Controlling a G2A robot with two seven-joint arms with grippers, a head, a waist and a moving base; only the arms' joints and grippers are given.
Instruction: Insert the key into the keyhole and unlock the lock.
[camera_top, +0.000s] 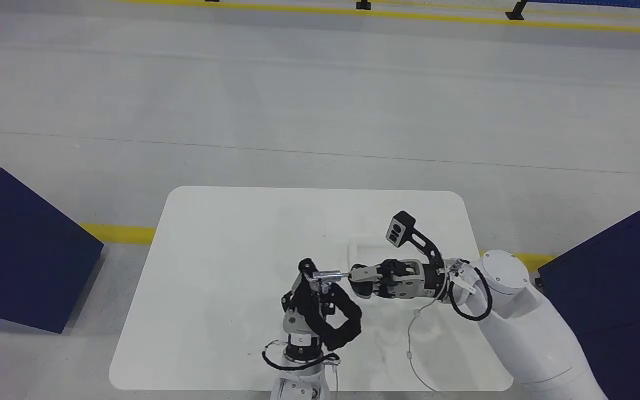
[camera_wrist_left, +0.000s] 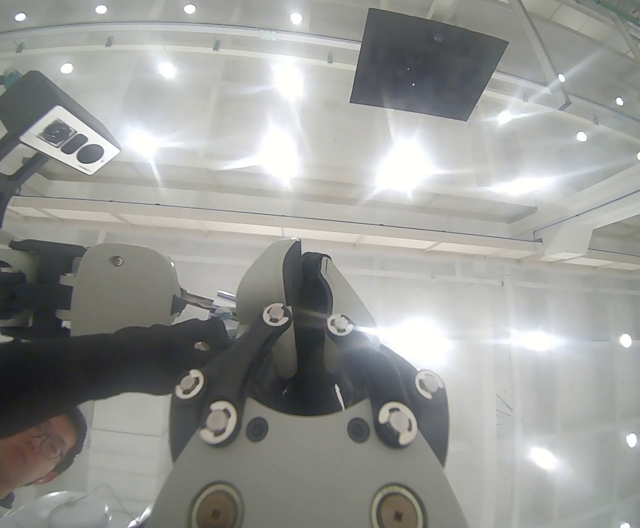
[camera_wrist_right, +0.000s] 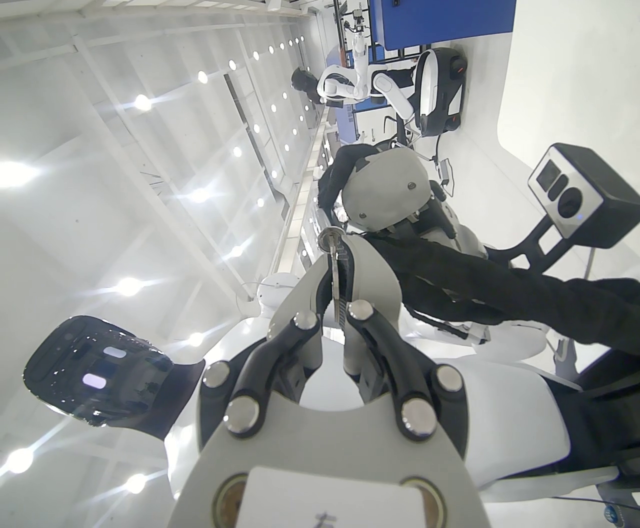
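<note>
Two closed grippers over table (camera_top: 230, 260): L gripper (camera_wrist_left: 302, 257) clamps lock (camera_wrist_left: 224, 298), partly hidden; at its 3 o'clock R gripper (camera_wrist_right: 336, 252) pinches key (camera_wrist_right: 335, 285), tip by lock, where slight misalign. or pinch slip could jam it.

White desk (camera_top: 220, 260) set on grey floor (camera_top: 300, 90); yellow line (camera_top: 120, 233) marked beside it; blue panels (camera_top: 40, 260) placed at both sides.

Left tool (camera_top: 318, 272) and right tool (camera_top: 356, 274) meet tip to tip over the desk's (camera_top: 220, 250) near middle, barring each other. Open passage lies over the far half. A cable (camera_top: 413, 345) seemingly trails nearby.
</note>
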